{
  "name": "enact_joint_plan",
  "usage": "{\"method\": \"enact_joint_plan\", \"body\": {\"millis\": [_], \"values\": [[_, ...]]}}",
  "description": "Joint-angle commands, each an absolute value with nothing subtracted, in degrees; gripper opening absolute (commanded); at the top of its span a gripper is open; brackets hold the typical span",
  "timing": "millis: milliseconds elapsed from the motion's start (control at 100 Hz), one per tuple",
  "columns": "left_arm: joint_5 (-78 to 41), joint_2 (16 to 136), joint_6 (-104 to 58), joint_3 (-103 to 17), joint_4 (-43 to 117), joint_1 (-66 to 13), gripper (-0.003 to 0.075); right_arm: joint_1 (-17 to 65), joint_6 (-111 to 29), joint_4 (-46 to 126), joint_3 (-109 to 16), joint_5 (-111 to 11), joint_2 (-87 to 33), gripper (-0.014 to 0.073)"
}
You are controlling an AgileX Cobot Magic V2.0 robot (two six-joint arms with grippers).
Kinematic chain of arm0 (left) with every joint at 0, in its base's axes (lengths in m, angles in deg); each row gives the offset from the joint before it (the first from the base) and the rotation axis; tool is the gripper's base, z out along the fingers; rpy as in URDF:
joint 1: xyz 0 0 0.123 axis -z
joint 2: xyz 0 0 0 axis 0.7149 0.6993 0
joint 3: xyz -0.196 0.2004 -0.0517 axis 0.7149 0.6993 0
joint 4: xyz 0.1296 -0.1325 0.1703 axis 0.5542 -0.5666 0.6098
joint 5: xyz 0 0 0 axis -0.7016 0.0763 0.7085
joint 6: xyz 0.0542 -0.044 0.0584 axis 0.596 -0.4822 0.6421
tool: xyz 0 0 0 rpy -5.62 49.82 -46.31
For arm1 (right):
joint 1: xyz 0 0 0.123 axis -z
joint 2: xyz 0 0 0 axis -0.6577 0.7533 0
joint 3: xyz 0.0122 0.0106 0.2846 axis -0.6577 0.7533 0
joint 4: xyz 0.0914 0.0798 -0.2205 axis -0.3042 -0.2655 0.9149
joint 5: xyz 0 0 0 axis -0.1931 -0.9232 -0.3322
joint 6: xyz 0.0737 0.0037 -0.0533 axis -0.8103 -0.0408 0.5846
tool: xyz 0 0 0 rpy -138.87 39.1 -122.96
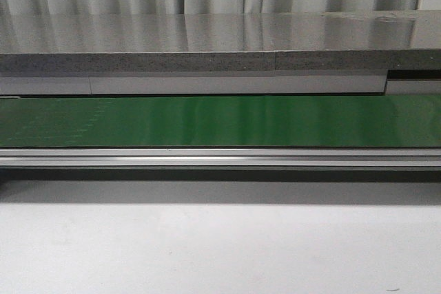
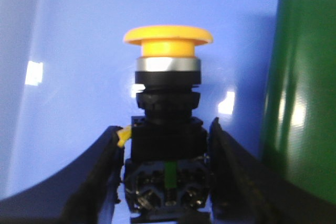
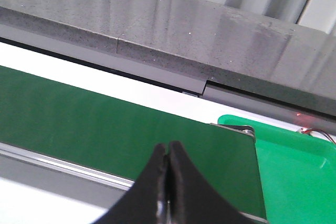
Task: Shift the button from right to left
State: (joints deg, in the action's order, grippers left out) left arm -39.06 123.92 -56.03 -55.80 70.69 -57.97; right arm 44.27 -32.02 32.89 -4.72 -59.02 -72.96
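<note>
Button [image 2: 168, 124] sits clamped in my left gripper [image 2: 167, 182], jaws pinching its dark blocky body, beside the green belt [image 2: 299, 87] end. Rigid, light plastic; the flat body sides grip best, the smooth cap would slip. My right gripper [image 3: 168, 182] hangs closed, empty.
</note>
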Motion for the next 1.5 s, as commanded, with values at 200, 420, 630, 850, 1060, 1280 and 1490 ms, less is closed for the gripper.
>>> {"method": "enact_joint_plan", "body": {"millis": [200,420,630,850,1060,1280,1490], "values": [[-36.2,122.9,-55.9,-57.2,70.1,-58.1,0.0132,44.2,-31.5,31.9,-6.3,-54.7,-72.6,-0.0068],[-36.5,123.1,-55.8,-57.2,69.9,-58.1,0.0266,44.2,-31.5,31.9,-6.3,-54.7,-72.6,-0.0068],[-36.5,123.1,-55.7,-57.2,69.9,-58.2,0.0433,44.2,-31.5,31.9,-6.3,-54.7,-72.6,-0.0068],[-36.6,123.1,-55.7,-57.2,70.1,-58.5,0.0438,44.2,-31.5,31.9,-6.3,-54.7,-72.6,-0.0068],[-36.6,119.3,-55.7,-57.2,70.5,-58.5,0.0438,44.2,-31.5,31.9,-6.3,-54.7,-72.6,-0.0068],[-36.3,107.8,-55.7,-57.2,68.7,-57.0,0.0437,44.2,-31.5,31.9,-6.3,-54.7,-72.6,-0.0068],[-36.4,95.5,-55.7,-54.6,68.3,-51.9,0.0435,44.2,-31.5,31.9,-6.3,-54.7,-72.6,-0.0068]]}}
